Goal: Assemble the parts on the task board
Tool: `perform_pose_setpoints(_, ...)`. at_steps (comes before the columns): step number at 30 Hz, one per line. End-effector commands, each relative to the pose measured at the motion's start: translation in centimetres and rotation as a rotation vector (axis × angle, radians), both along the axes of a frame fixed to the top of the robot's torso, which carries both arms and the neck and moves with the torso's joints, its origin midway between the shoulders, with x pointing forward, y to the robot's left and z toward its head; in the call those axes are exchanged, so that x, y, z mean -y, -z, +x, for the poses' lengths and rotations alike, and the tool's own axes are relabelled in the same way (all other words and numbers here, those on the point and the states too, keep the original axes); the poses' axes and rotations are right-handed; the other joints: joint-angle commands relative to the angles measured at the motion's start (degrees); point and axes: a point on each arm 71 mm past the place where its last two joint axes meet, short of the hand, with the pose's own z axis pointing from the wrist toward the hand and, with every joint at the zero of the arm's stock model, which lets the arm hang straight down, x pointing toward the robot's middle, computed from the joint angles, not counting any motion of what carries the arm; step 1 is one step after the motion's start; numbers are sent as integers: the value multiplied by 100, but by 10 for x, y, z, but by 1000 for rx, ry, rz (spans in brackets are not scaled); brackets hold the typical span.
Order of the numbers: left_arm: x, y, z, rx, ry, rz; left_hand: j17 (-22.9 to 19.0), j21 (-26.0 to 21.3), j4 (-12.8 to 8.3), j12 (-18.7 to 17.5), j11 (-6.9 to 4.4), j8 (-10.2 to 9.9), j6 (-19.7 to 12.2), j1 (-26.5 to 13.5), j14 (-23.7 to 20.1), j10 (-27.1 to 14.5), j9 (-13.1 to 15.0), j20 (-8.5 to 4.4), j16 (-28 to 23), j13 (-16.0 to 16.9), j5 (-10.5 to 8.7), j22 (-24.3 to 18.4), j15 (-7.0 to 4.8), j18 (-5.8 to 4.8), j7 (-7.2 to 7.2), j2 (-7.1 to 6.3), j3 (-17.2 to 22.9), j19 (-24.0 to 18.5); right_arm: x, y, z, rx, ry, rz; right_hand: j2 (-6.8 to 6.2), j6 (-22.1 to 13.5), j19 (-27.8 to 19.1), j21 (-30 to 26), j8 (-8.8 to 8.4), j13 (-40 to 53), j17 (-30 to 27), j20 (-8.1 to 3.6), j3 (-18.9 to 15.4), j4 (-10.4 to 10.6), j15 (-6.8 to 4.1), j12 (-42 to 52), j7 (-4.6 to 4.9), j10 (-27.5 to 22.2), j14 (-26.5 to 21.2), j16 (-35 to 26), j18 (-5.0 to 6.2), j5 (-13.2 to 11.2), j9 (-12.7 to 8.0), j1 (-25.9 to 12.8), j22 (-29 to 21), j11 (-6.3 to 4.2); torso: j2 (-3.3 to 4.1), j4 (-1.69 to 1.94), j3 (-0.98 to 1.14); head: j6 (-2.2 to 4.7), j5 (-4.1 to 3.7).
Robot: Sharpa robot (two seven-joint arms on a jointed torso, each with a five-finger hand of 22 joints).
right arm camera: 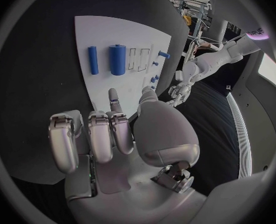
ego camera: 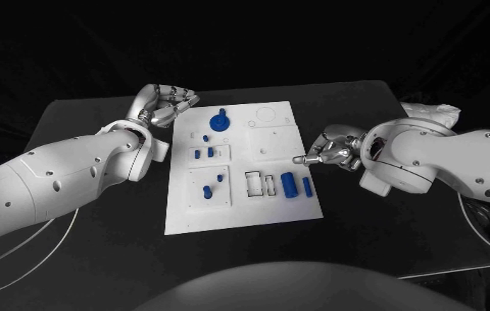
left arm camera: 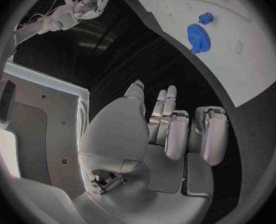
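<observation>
A: While both arms are resting off the board, where is the white task board [ego camera: 277, 208] lying?

B: It is lying flat in the middle of the black tabletop [ego camera: 92, 251], with dark bare room showing all around its edges.

A: What is the left robot hand [ego camera: 163, 105] doing?

B: It is sitting just past the board's far left corner, fingers curled in, holding nothing.

A: And the right robot hand [ego camera: 328, 151]?

B: It is hanging just beside the board's right edge, fingers mostly curled in and one tip pointing at the edge, holding nothing.

A: Where are the parts?

B: A blue gear [ego camera: 219, 120] is sitting near the far edge. Two blue cylinders [ego camera: 289, 183] are lying close to the right edge, near that hand. Small blue pieces [ego camera: 208, 192] are sitting on the left half.
</observation>
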Motion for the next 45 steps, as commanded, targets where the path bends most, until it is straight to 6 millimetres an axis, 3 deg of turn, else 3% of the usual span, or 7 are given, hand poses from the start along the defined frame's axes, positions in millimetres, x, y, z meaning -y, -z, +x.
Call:
perform_pose_setpoints(1,1,0,-1,0,19,-2,1187,-33,5,-14,-35,-18,22,-8,469,-17,-7,-24,-14,-5,18,1451,-27,2,-2,44,-26,464,-2,7,-2,-14,-15,-99,-7,103,600,26,48,1505,1508,16,121,-35,-6,16,-30,590,598,24,-39,-55,79,81,1509,8,6,-13,12,0,34)
perform_pose_setpoints(4,0,0,0,0,18,-2,1187,-33,5,-14,-35,-18,22,-8,469,-17,-7,-24,-14,-5,18,1451,-27,2,-2,44,-26,464,-7,13,-3,-27,-28,-112,-35,176,600,26,74,1505,1508,-6,221,-92,-32,16,-67,590,598,24,-39,-117,152,133,1509,-27,1,0,0,0,22)
perform_pose_setpoints(11,-1,0,-1,0,19,-2,1187,-33,5,-14,-35,-18,22,-8,469,-17,-7,-24,-14,-5,18,1451,-27,2,-2,44,-26,464,-20,19,-4,-37,-56,-112,-74,189,600,26,68,1505,1508,-29,331,-155,-56,16,-85,590,598,24,-39,-151,216,184,1509,-48,3,-4,5,0,40)
perform_pose_setpoints(15,-2,0,-1,0,17,-2,1192,-33,6,-12,-35,-19,24,-6,471,-13,-6,-25,-11,-4,19,1451,-27,2,-3,50,-34,464,-25,21,-4,-45,-61,-111,-88,149,600,26,40,1505,1508,-41,393,-171,-67,16,-77,590,598,24,-39,-142,245,181,1509,-45,-4,-4,-8,0,41)
perform_pose_setpoints(42,-3,0,-2,-2,22,-4,1205,-25,5,-12,-36,-20,25,-1,476,-12,-6,-25,-2,-4,20,1454,-27,-1,-4,54,-36,470,-46,44,-5,-141,-90,-151,5,-17,600,26,-46,1505,1508,-42,647,-258,-55,16,-34,590,598,24,-39,-178,368,197,1509,-11,3,1,0,0,65)
perform_pose_setpoints(45,-3,0,-2,-4,25,-5,1199,-32,4,-11,-37,-22,26,5,474,-11,-7,-25,-6,-4,21,1451,-28,1,-4,59,-40,465,-51,46,-5,-151,-101,-154,28,-30,600,26,-53,1505,1508,-39,673,-265,-52,16,-30,590,598,24,-39,-191,381,196,1509,-7,-6,-1,-3,0,122)
